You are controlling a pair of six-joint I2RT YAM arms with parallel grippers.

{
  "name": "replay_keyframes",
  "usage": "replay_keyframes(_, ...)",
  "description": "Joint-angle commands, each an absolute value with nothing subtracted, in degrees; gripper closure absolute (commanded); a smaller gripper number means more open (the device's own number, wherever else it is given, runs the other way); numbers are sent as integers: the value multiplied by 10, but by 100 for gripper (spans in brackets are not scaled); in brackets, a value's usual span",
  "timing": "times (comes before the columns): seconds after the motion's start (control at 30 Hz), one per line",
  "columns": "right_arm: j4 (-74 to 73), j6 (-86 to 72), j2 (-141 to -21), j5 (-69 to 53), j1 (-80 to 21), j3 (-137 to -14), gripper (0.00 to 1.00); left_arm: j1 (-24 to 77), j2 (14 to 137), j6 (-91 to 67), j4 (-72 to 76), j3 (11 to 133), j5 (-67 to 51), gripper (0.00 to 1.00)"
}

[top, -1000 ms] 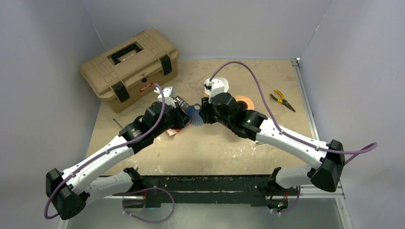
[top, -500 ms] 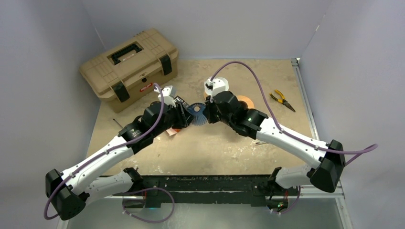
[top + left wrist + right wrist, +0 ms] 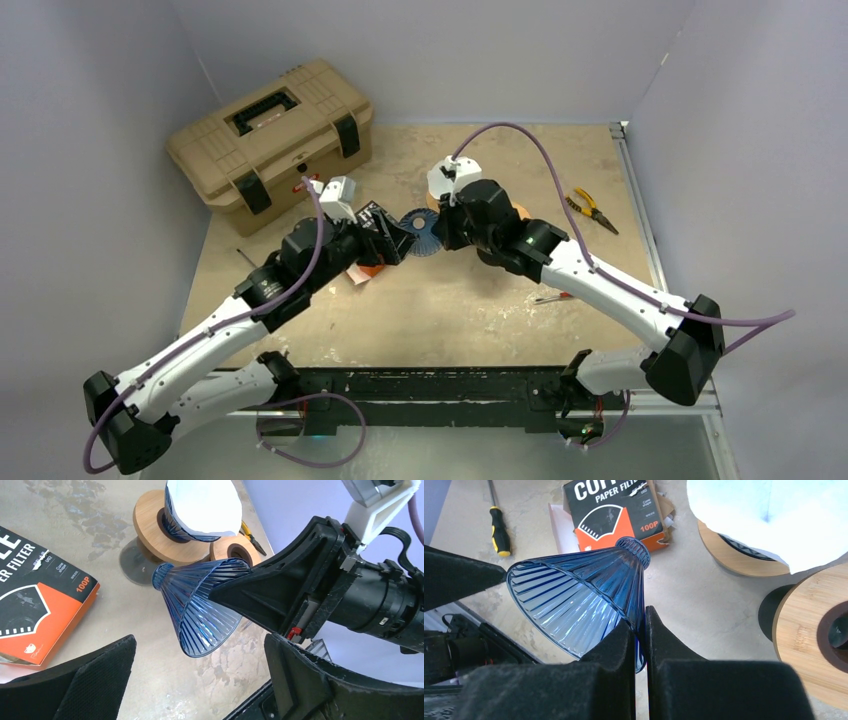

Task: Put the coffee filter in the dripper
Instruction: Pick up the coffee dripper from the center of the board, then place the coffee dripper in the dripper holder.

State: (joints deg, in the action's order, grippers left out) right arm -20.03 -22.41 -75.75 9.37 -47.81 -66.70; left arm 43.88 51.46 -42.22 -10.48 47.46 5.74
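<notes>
A blue ribbed glass dripper (image 3: 574, 595) hangs on its side above the table, and my right gripper (image 3: 639, 630) is shut on its rim. In the left wrist view the same dripper (image 3: 200, 605) lies between and beyond my left gripper (image 3: 200, 680), whose jaws stand wide open and touch nothing. From above, the dripper (image 3: 420, 232) sits between the left gripper (image 3: 393, 236) and the right gripper (image 3: 442, 228). The white coffee filter (image 3: 200, 505) rests in a second blue cone on a round wooden stand (image 3: 150, 530); the coffee filter (image 3: 774, 515) also shows in the right wrist view.
An orange and black filter box (image 3: 616, 510) lies flat near the left gripper. An empty wooden ring stand (image 3: 809, 635) is beside the filter's stand. A screwdriver (image 3: 499, 525), a tan toolbox (image 3: 270, 130) at back left and pliers (image 3: 590, 210) at right share the table.
The left gripper opened and moved up, off the dripper. The right gripper closed on the dripper's rim and now carries it alone.
</notes>
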Motion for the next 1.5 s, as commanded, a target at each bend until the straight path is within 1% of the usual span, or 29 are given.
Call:
replay_keyframes(0.0, -203, -209, -755, 60, -475, -693, 100, 437, 483, -409, -49, 454, 64, 1)
replay_keyframes(0.4, -271, -194, -774, -58, -448, -710, 100, 437, 410, -388, -75, 431, 147, 1)
replay_keyframes(0.63, -300, -199, -763, -128, -428, -685, 100, 437, 399, -362, -111, 438, 164, 1)
replay_keyframes(0.77, -305, -201, -757, -161, -419, -667, 100, 438, 403, -364, -125, 434, 174, 1)
replay_keyframes(0.93, -299, -202, -745, -187, -403, -653, 100, 437, 421, -375, -120, 421, 160, 1)
replay_keyframes(1.2, -289, -200, -708, -244, -329, -631, 100, 437, 474, -399, -129, 422, 151, 1)
replay_keyframes(1.47, -303, -191, -669, -234, -292, -600, 100, 437, 501, -408, -117, 424, 139, 1)
